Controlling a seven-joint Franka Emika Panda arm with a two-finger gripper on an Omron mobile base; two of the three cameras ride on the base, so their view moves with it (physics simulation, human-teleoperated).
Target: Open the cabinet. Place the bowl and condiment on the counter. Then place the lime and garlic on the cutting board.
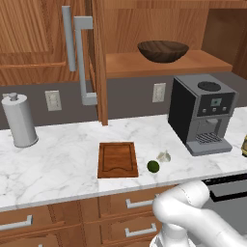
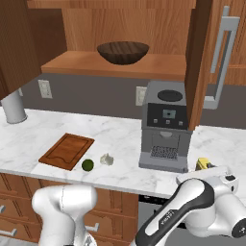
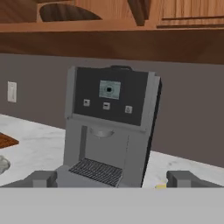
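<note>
Straight ahead: grey coffee machine (image 3: 109, 131) against dark grey backsplash (image 3: 188, 109). Off left: white wall outlet (image 3: 12, 92). Farther left: tall grey canister (image 1: 19, 120). Below: wooden drawers (image 1: 130, 205).

I find no legible text, label, brand or number. The coffee machine (image 3: 109, 127) carries a small display (image 3: 109, 89) with three buttons below it on its front panel; the display shows only an unreadable blur, and the buttons' markings are too small to read.
</note>
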